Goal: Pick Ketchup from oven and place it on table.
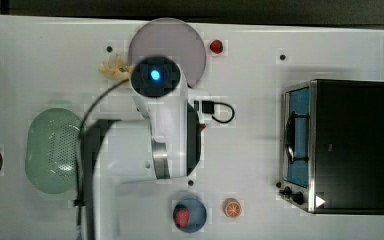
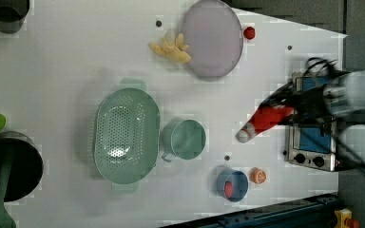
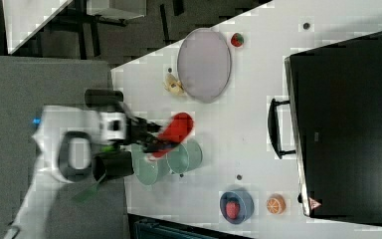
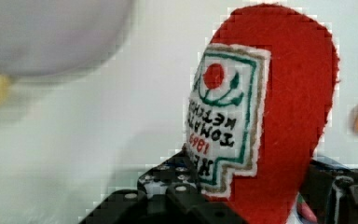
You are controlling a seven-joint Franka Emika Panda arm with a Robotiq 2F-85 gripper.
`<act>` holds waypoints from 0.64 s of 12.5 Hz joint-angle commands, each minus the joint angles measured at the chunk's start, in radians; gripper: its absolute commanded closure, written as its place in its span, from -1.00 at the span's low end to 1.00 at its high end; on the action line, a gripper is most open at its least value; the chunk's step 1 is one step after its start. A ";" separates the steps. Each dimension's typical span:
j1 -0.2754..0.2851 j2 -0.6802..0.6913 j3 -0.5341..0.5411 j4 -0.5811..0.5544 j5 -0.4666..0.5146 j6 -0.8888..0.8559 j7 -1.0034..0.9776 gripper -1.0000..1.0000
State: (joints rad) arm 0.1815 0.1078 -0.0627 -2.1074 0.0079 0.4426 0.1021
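The ketchup (image 2: 267, 118), a red bottle with a white cap, is out of the oven (image 2: 312, 141) and hangs tilted over the white table (image 2: 66, 61), cap end away from the oven. My gripper (image 2: 292, 113) is holding its body. In the right view the ketchup (image 3: 177, 129) sticks out of the gripper (image 3: 151, 137), well left of the black oven (image 3: 348, 124). The wrist view has the ketchup (image 4: 284, 93) and its label up close, black fingers (image 4: 182, 196) on either side. From the top view the arm covers the bottle, and the oven (image 1: 350, 145) stands at the top view's right.
A grey-lilac plate (image 2: 212, 38), a small red fruit (image 2: 249, 33) and yellow pieces (image 2: 171, 47) lie at the far side. A green colander (image 2: 126, 135) and a green mug (image 2: 184, 139) stand mid-table. Near the oven are a blue bowl (image 2: 233, 185) and an orange half (image 2: 259, 175).
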 commanded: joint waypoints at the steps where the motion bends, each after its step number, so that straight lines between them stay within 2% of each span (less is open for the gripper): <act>1: -0.064 0.024 -0.044 -0.108 0.025 0.181 0.078 -0.29; 4: -0.064 0.140 -0.045 -0.156 0.025 0.369 0.078 -0.29; 6: -0.064 0.200 -0.047 -0.161 0.025 0.425 0.078 -0.29; 7: -0.064 0.222 -0.049 -0.165 0.025 0.439 0.078 -0.35; 8: -0.064 0.240 -0.054 -0.166 0.025 0.461 0.078 -0.54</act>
State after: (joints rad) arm 0.1099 0.3696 -0.1234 -2.2754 0.0246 0.8745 0.1226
